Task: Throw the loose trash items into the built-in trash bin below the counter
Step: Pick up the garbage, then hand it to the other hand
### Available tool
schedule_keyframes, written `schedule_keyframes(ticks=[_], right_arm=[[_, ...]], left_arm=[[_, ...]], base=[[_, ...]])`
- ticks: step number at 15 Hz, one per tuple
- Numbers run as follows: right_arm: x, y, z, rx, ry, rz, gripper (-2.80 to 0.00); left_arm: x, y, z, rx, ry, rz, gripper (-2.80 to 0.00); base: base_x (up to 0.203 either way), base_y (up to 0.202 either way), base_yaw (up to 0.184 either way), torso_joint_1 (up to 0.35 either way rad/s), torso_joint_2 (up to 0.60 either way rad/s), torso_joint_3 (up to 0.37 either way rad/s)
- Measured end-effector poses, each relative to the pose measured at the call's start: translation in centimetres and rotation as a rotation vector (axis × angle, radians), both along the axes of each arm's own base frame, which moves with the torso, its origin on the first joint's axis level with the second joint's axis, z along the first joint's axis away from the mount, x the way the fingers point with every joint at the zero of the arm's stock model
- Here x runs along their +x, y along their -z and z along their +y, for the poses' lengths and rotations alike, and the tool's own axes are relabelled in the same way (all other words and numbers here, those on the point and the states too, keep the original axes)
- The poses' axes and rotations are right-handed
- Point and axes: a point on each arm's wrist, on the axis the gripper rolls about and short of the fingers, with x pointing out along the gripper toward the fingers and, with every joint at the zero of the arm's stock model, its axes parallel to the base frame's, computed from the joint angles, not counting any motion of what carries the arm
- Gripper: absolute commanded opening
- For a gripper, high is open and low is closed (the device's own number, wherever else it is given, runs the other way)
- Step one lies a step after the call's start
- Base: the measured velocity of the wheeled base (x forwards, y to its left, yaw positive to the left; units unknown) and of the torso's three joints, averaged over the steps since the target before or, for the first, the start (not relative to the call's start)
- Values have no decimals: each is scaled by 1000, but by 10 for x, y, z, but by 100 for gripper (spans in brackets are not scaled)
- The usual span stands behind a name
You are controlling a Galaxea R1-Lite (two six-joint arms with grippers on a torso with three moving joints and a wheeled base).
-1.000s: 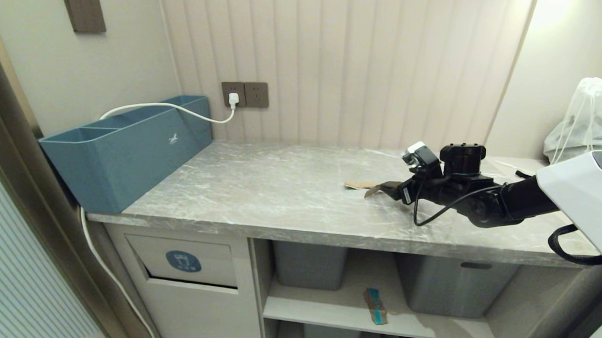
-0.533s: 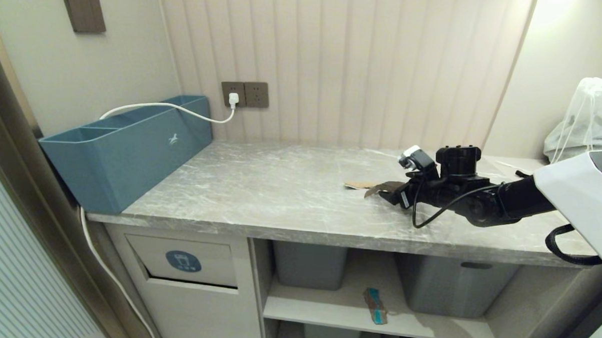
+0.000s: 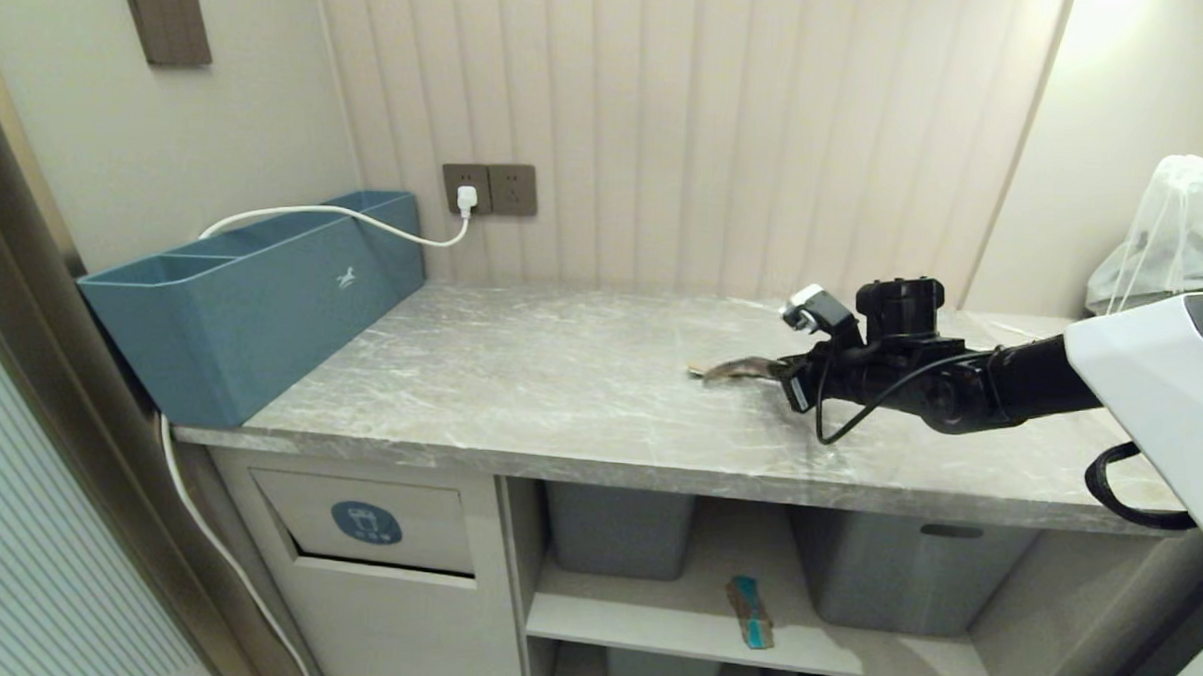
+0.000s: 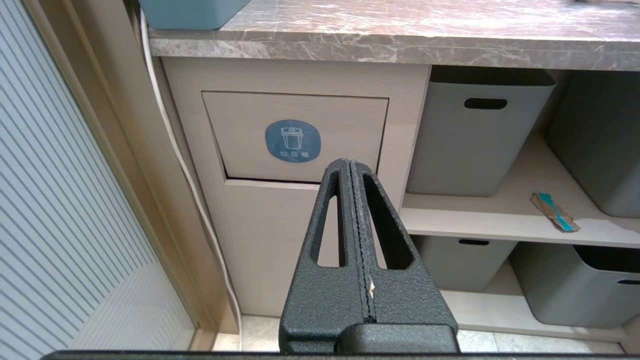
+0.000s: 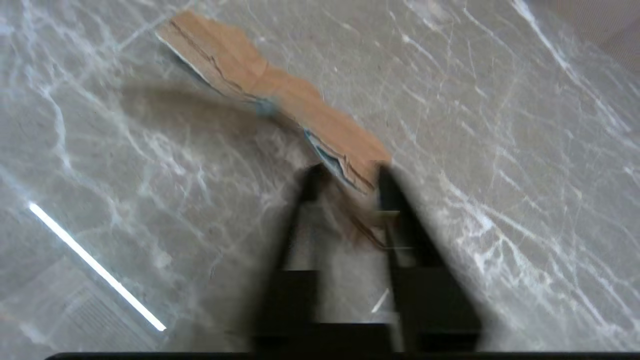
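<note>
A torn brown cardboard scrap [image 3: 725, 368] with a teal edge lies on the grey marble counter [image 3: 559, 397], right of centre. My right gripper [image 3: 769, 368] reaches in from the right, shut on the near end [image 5: 350, 150] of a second, darker scrap; its fingers are blurred in the right wrist view. A third scrap [image 3: 750, 611] lies on the shelf below, between the tubs. The built-in trash bin [image 3: 365, 522] is the beige flap with a round blue sticker under the counter's left end. My left gripper [image 4: 350, 162] hangs shut and empty in front of that flap [image 4: 295, 135].
A long blue-teal box [image 3: 253, 296] fills the counter's left edge, with a white cable [image 3: 366, 218] running to the wall socket. Grey tubs [image 3: 620, 529] [image 3: 903, 574] sit on the shelves. A white plastic bag [image 3: 1175, 238] rests at the far right.
My right gripper slid a little left onto the darker scrap's near end and its jaws closed from wide open. The darker scrap's near end now sits between the fingertips. The left arm stayed still.
</note>
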Motion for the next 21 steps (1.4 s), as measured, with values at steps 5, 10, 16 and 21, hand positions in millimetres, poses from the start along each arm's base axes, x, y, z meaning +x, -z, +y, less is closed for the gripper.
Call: schedule_keyframes(ticks=[5, 10, 16, 21], right_arm=[[2, -6, 8, -9, -18, 14, -280], [-13, -40, 7, -4, -19, -45, -280], [-76, -118, -17, 29, 145, -127, -280], [-149, -154, -33, 77, 290, -199, -280]], left_arm=[[0, 0, 0, -4, 1, 0, -280], [0, 0, 0, -6, 1, 0, -280], [0, 0, 0, -5, 1, 0, -280], [0, 0, 0, -5, 1, 0, -280]], base=[[0, 0, 0, 0, 0, 0], [0, 0, 0, 0, 0, 0], [0, 0, 0, 0, 0, 0], [0, 0, 0, 0, 0, 0]])
